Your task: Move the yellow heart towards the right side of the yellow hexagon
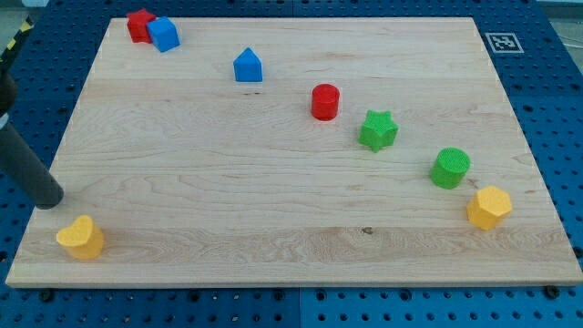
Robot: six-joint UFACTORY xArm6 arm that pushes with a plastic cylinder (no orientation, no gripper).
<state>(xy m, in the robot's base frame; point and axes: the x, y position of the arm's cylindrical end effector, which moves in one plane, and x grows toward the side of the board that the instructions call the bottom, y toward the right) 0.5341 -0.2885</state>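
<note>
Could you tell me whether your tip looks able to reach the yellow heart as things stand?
Probably yes: my tip sits just up-left of the yellow heart, with only bare board between them.

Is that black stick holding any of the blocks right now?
Nothing is held. My tip only pushes; it sits just above and left of the yellow heart, with a small gap visible.
</note>
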